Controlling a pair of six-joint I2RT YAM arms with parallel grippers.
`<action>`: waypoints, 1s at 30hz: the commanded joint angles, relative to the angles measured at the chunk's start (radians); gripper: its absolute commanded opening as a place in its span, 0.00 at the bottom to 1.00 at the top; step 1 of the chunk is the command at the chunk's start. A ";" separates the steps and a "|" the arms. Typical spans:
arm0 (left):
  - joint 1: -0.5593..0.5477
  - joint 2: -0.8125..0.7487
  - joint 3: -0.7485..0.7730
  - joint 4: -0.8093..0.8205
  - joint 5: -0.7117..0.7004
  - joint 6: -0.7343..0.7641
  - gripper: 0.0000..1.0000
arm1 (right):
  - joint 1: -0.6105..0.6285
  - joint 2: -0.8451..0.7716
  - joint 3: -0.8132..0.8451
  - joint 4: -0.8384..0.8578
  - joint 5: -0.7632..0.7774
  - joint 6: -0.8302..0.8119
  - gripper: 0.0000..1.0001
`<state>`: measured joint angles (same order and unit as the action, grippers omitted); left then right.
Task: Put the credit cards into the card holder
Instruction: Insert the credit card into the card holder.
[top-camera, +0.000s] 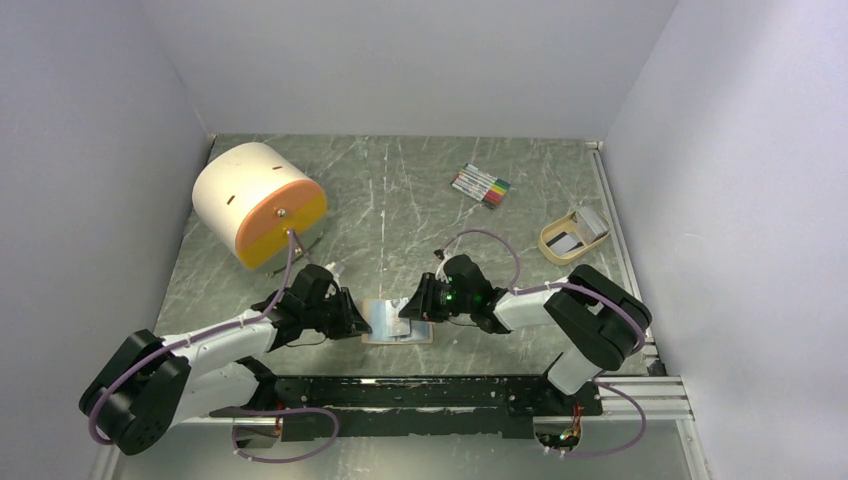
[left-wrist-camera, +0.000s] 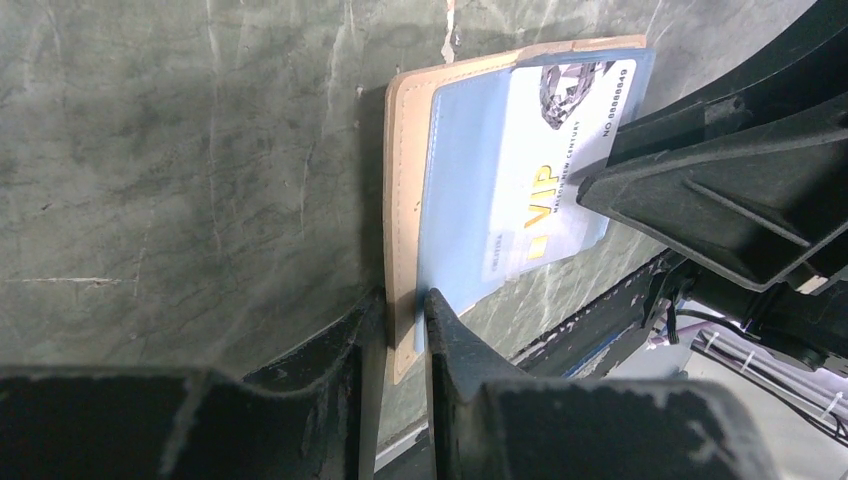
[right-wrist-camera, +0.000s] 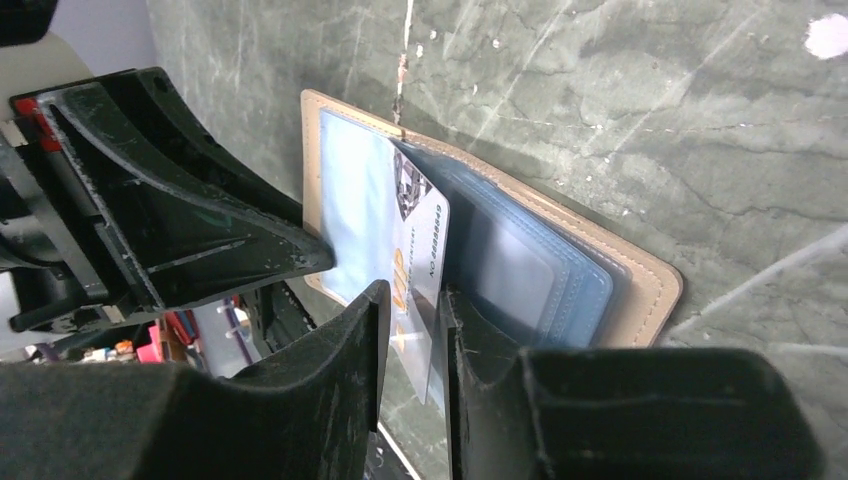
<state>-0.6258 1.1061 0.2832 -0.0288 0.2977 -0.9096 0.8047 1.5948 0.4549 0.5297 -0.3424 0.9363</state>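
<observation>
The tan card holder (top-camera: 397, 322) lies open near the table's front edge, between both arms. My left gripper (left-wrist-camera: 405, 300) is partly open around its tan left edge (left-wrist-camera: 405, 180), next to the blue sleeve. A white VIP credit card (left-wrist-camera: 555, 190) sits partly inside that blue sleeve. In the right wrist view the same credit card (right-wrist-camera: 425, 240) stands between the fingers of my right gripper (right-wrist-camera: 415, 295). Those jaws are slightly apart, with a gap beside the card, so they do not pinch it. More blue sleeves (right-wrist-camera: 540, 270) fan out to the right.
A tan open tray (top-camera: 560, 250) at the back right holds more greyish cards (top-camera: 570, 240). A bundle of marker pens (top-camera: 481, 186) lies behind the centre. A white and orange drum (top-camera: 258, 203) stands at the back left. A black rail (top-camera: 430, 392) runs along the near edge.
</observation>
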 joint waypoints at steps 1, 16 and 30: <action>-0.008 -0.024 0.015 0.027 0.016 -0.006 0.25 | 0.017 -0.009 0.007 -0.128 0.058 -0.049 0.26; -0.007 -0.001 0.013 0.048 0.024 -0.008 0.25 | 0.063 0.061 -0.031 0.045 0.042 0.078 0.20; -0.008 -0.022 0.016 0.036 0.024 -0.009 0.25 | 0.110 0.011 0.005 -0.094 0.155 0.076 0.38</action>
<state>-0.6258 1.1034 0.2832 -0.0082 0.2996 -0.9138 0.9100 1.6329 0.4458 0.6014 -0.2703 1.0554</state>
